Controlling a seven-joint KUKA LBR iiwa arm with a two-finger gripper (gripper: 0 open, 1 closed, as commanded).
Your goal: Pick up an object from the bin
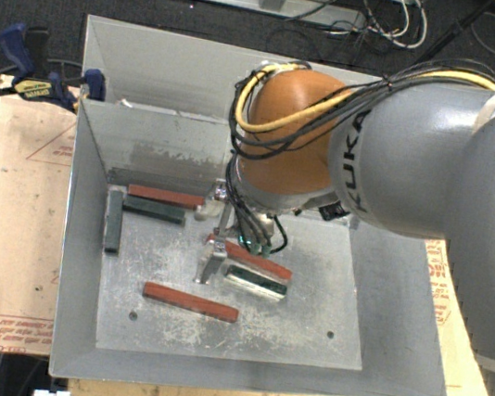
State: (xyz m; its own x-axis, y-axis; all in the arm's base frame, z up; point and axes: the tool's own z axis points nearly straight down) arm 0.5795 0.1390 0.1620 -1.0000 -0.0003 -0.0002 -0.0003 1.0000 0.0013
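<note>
The grey arm [443, 150] with its orange cover reaches from the right into the grey bin [85, 212]. Its jaws hang low at the middle of the bin, just beside a red bar [260, 263] that lies against a green and silver block [255, 282]. Whether they are open or closed, I cannot tell. A second red bar [190, 301] lies nearer the front.

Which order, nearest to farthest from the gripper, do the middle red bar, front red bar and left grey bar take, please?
From the gripper:
1. Middle red bar, right beside it.
2. Front red bar, nearer the bin's front.
3. Left grey bar, by the left wall.
</note>
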